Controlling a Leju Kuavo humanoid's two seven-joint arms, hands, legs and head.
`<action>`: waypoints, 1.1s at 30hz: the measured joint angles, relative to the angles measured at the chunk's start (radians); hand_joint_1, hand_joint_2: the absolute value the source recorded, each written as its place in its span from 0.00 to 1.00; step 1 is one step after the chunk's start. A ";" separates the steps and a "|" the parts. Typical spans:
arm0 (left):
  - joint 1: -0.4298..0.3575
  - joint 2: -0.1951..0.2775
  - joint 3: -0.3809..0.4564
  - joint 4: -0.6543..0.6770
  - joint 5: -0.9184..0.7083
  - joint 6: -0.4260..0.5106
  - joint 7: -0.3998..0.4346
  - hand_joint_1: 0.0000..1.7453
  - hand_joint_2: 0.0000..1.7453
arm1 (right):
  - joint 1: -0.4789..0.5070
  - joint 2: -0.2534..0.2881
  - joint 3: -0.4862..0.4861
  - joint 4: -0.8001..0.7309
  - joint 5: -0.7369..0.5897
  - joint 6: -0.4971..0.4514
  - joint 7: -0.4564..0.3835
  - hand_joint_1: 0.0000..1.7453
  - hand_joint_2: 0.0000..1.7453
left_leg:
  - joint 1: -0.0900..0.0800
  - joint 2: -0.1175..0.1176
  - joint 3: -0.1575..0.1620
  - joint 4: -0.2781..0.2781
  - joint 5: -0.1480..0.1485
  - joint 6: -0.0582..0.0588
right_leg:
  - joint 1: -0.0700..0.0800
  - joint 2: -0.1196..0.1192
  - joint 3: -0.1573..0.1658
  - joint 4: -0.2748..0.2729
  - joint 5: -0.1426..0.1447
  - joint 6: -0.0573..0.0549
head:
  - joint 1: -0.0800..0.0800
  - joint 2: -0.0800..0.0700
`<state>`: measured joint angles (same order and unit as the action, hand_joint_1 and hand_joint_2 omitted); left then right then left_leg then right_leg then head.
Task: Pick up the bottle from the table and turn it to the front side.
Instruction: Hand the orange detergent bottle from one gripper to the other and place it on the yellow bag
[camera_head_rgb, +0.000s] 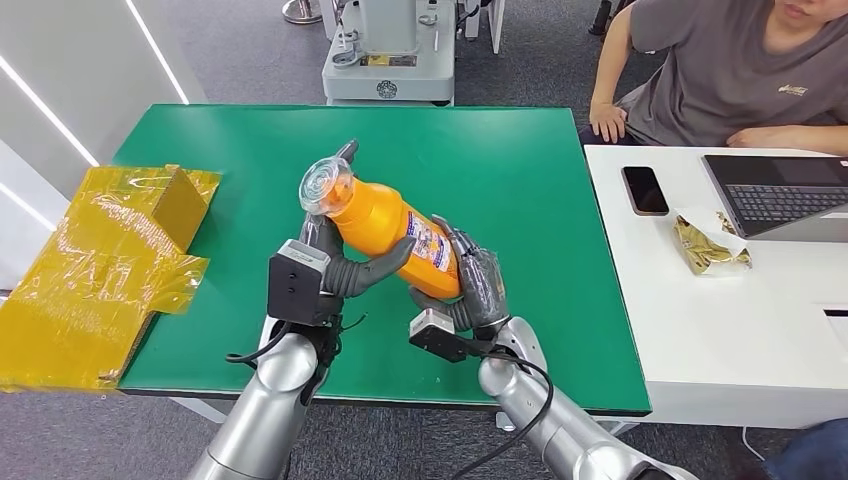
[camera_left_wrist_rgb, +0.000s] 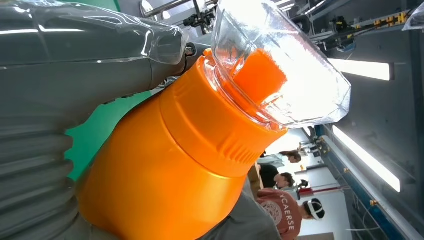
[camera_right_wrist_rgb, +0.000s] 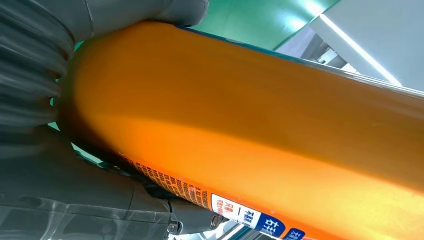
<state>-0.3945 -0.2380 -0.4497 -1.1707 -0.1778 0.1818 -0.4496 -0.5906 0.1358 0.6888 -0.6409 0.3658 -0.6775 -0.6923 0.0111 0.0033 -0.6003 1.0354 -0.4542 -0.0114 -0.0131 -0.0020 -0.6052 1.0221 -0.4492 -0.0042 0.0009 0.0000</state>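
An orange bottle with a clear cap and a printed label is lifted above the green table, tilted with its cap toward the far left. My left hand holds its upper body near the neck, thumb wrapped under it. My right hand grips its lower end. Up close, the left wrist view has the orange bottle and clear cap beside the left hand. In the right wrist view the orange bottle lies against the right hand, with label text along one edge.
Yellow plastic wrapping lies on the table's left end. A white desk at right carries a phone, a laptop and a snack packet. A person sits behind it. A machine base stands beyond the table.
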 joint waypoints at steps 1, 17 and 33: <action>-0.001 -0.001 -0.001 0.002 0.000 -0.005 0.001 0.00 1.00 | 0.000 0.000 0.000 0.001 0.000 -0.001 0.000 1.00 1.00 | 0.000 0.000 0.000 0.000 0.000 0.000 | 0.000 0.000 0.000 0.000 0.000 0.000 | 0.000 0.000; -0.015 -0.024 -0.025 0.080 0.060 -0.020 -0.008 1.00 1.00 | 0.019 -0.002 -0.037 -0.003 -0.001 0.004 0.002 1.00 1.00 | 0.000 0.000 0.000 0.000 0.000 0.000 | 0.000 0.000 0.000 0.000 0.000 0.000 | 0.000 0.000; -0.022 -0.028 -0.025 0.124 0.090 0.022 -0.026 1.00 1.00 | 0.049 -0.005 -0.039 -0.032 -0.032 -0.002 0.000 0.04 1.00 | 0.000 0.000 -0.001 0.000 0.000 0.000 | 0.000 0.000 0.000 0.000 0.000 0.000 | 0.000 0.000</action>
<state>-0.4169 -0.2660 -0.4742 -1.0467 -0.0874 0.2036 -0.4752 -0.5418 0.1304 0.6493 -0.6731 0.3339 -0.6799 -0.6921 0.0111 0.0032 -0.6008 1.0353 -0.4542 -0.0114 -0.0132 -0.0021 -0.6052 1.0221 -0.4492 -0.0042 0.0010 0.0000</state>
